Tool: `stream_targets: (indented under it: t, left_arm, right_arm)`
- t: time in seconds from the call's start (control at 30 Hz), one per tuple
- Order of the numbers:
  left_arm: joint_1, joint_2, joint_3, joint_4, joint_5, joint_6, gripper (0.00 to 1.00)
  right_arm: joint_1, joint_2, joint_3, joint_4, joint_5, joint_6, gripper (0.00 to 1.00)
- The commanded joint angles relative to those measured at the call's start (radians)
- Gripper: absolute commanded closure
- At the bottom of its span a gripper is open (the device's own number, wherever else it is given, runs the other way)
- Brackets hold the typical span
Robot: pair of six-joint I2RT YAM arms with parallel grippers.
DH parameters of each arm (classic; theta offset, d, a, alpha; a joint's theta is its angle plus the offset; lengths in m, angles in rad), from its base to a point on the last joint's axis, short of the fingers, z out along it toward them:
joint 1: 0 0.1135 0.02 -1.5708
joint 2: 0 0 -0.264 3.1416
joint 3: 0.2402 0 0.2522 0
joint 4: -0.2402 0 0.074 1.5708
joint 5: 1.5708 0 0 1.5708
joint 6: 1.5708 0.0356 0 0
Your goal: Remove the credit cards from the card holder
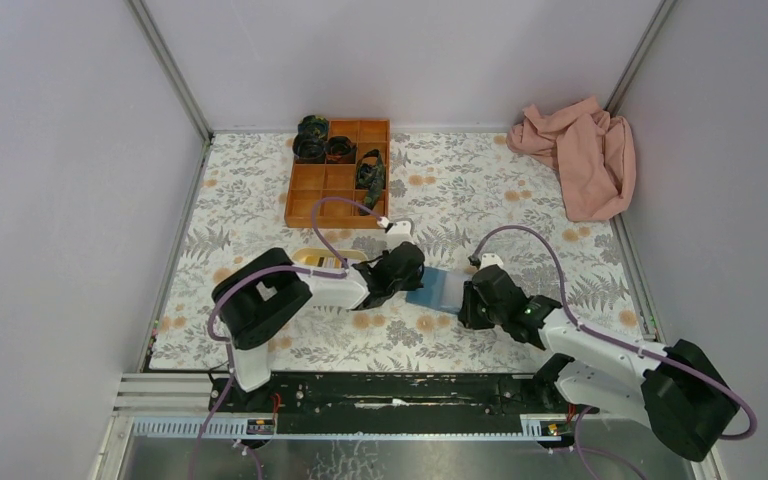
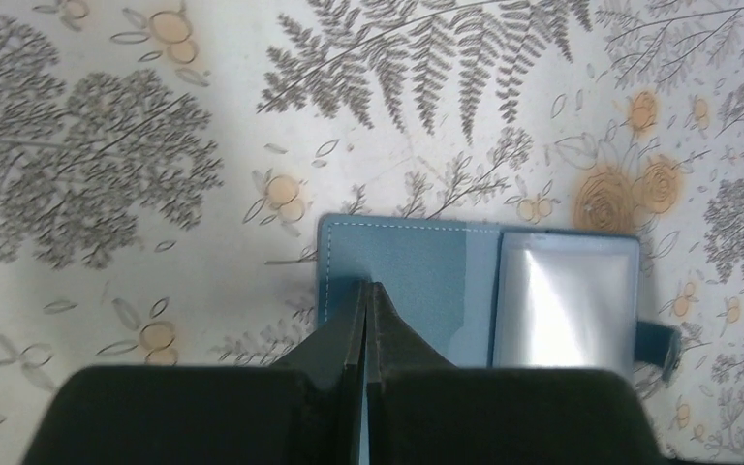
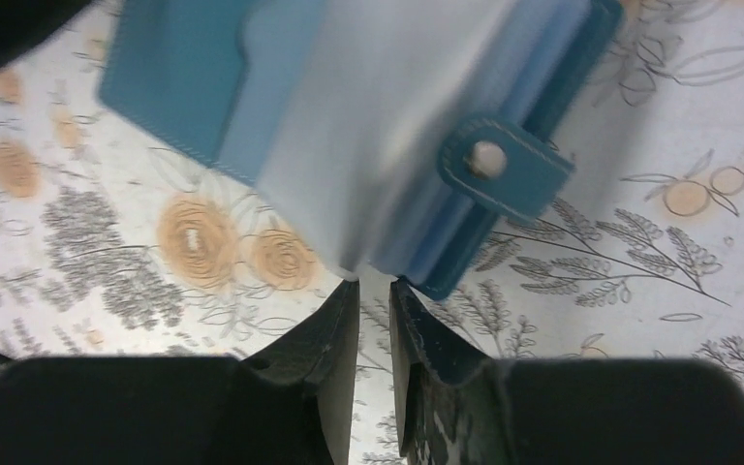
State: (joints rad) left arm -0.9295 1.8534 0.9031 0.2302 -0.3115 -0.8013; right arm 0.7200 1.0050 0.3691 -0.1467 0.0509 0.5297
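The light-blue card holder (image 1: 438, 288) lies open on the floral table between my two grippers. In the left wrist view its blue inner pocket (image 2: 417, 281) is on the left and a shiny clear sleeve (image 2: 564, 302) on the right. My left gripper (image 2: 365, 288) is shut, its tips on the holder's left flap. In the right wrist view the holder (image 3: 349, 107) is blurred, with its snap tab (image 3: 504, 165) facing me. My right gripper (image 3: 375, 283) is narrowly open just below the sleeves' corner, with nothing between the fingers. No credit card shows.
A yellow oval tray (image 1: 322, 257) sits partly hidden behind the left arm. A wooden compartment box (image 1: 338, 172) with dark rolled items stands at the back. A pink cloth (image 1: 582, 155) lies in the back right corner. Walls enclose the table.
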Motion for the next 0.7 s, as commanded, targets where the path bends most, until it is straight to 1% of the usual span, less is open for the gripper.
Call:
stream_targets:
  t: [0.0, 0.1, 0.23, 0.3, 0.5, 0.57, 0.67]
  left_arm:
    - [0.005, -0.044, -0.057, -0.132, -0.056, 0.020, 1.00]
    - [0.031, -0.083, -0.087, -0.140, -0.059, 0.034, 1.00]
    - [0.043, -0.121, -0.122, -0.139, -0.089, 0.055, 1.00]
    - [0.042, -0.130, -0.129, -0.137, -0.092, 0.060, 1.00]
    - [0.044, -0.102, -0.081, -0.141, -0.066, 0.089, 1.00]
    - [0.043, -0.100, -0.080, -0.120, -0.054, 0.090, 1.00]
    - [0.044, -0.095, -0.076, -0.109, -0.065, 0.091, 1.00]
  right_arm:
    - [-0.003, 0.056, 0.048, -0.036, 0.097, 0.011, 0.75]
    - [-0.016, 0.070, 0.073, -0.044, 0.114, 0.003, 0.74]
    - [-0.022, 0.075, 0.085, -0.030, 0.118, -0.020, 0.65]
    - [-0.022, 0.076, 0.097, -0.026, 0.101, -0.023, 0.61]
    - [-0.022, 0.054, 0.109, 0.011, 0.052, -0.036, 0.61]
    - [-0.022, 0.053, 0.112, 0.034, 0.020, -0.034, 0.59]
    - [-0.022, 0.069, 0.126, 0.061, -0.009, -0.033, 0.47]
